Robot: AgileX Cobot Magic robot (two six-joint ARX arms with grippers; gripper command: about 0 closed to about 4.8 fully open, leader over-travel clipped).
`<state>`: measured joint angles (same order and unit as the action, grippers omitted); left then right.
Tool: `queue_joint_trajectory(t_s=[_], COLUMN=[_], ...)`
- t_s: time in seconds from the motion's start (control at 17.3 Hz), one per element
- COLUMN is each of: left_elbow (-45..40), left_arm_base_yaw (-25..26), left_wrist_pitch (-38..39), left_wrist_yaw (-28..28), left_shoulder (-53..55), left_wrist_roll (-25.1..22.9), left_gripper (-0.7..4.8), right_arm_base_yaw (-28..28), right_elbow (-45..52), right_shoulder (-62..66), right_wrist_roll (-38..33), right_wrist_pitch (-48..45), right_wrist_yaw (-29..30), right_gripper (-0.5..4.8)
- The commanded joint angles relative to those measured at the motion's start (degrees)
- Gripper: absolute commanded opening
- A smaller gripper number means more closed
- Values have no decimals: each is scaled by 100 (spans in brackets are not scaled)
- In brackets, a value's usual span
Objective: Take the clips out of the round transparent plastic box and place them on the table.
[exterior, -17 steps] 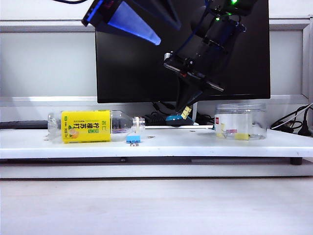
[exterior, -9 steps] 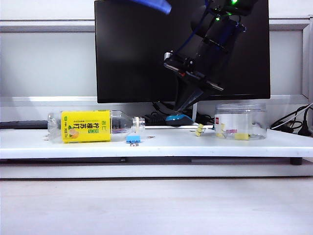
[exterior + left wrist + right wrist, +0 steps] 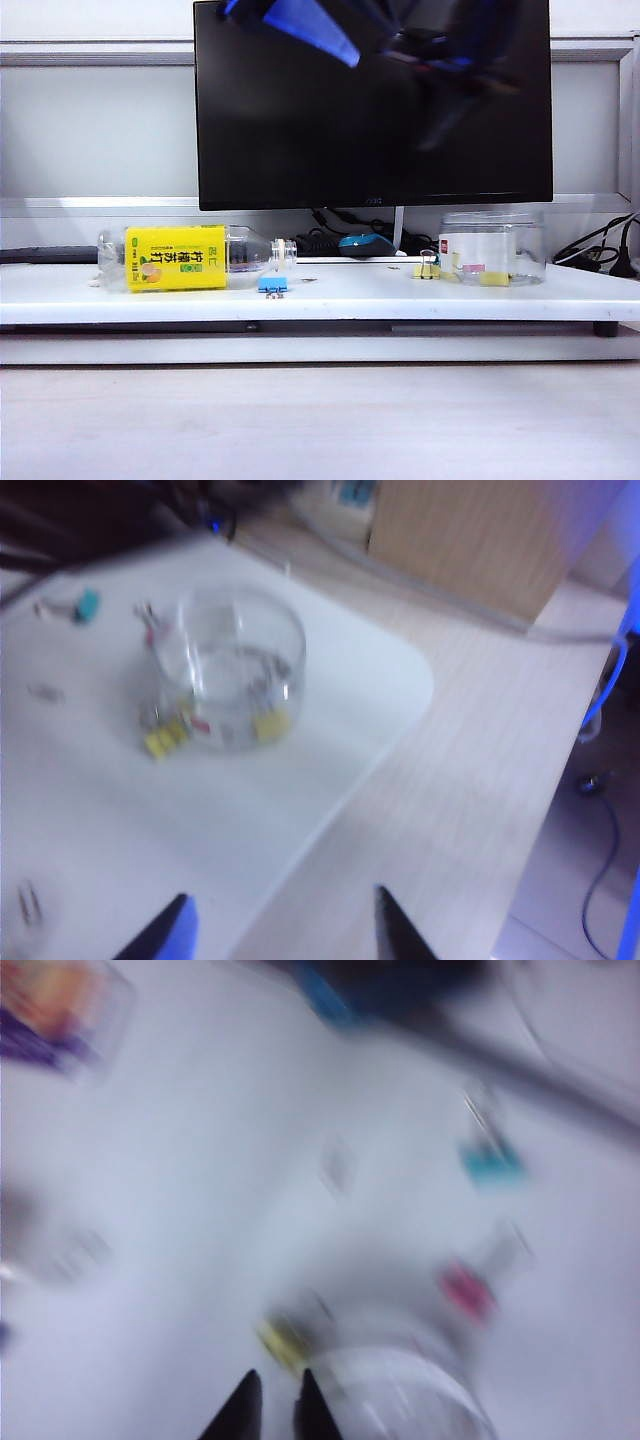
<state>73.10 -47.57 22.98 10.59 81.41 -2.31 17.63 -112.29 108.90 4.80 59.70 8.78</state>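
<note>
On the left of the white table point(image 3: 320, 290), in the exterior view, a clear bottle point(image 3: 190, 258) with a yellow label lay on its side. Just by its cap sat one bright blue clip point(image 3: 271, 285). Behind it all stood a big black screen point(image 3: 372, 105).

Up high in front of the screen, both arms were only blurs. A blue blur showed at the top left and a dark blur at the top right, so that view could not show the claws clearly.

Further right, a yellow clip point(image 3: 427, 268) stood on the table, just beside the round transparent plastic box point(image 3: 492, 247). More clips point(image 3: 487, 274) showed low inside the box.

The left wrist view showed the left gripper point(image 3: 280, 928). Its two fingers were spread wide with nothing between them, high above the table edge, well away from the box point(image 3: 235, 670).

The right wrist view, very blurry, showed the right gripper point(image 3: 276, 1406). Its dark tips stood close together with a small gap and nothing in it. A teal clip point(image 3: 492, 1163), a pink clip point(image 3: 466, 1290) and a yellow clip point(image 3: 285, 1340) lay loose on the table near the box's rim point(image 3: 400, 1390).
</note>
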Motion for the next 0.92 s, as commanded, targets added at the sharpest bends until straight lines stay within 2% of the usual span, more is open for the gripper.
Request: queue_joint_trajectory(t_s=[0.06, 0.29, 0.4, 0.81, 0.92], left_elbow=[240, 289, 291, 302, 302], left_arm_base_yaw=[-7, -11, -13, -17, -20], left_wrist_pitch=[-74, 101, 140, 223, 229], left_wrist_yaw=[127, 234, 234, 380, 382], left_shoulder=[79, 273, 297, 295, 295], left_wrist_roll=[-48, 22, 109, 192, 192], left_gripper=[238, 238, 238, 238, 238], right_arm_base_yaw=[-107, -94, -98, -103, -103], right_elbow=[-9, -7, -7, 708, 708], right_shoulder=[-4, 24, 83, 138, 179], right_wrist_roll=[-28, -31, -28, -70, -188], right_wrist_pitch=[680, 1045, 1244, 970, 839], right_wrist_yaw=[33, 177, 24, 44, 264], right_gripper=[56, 66, 68, 67, 67])
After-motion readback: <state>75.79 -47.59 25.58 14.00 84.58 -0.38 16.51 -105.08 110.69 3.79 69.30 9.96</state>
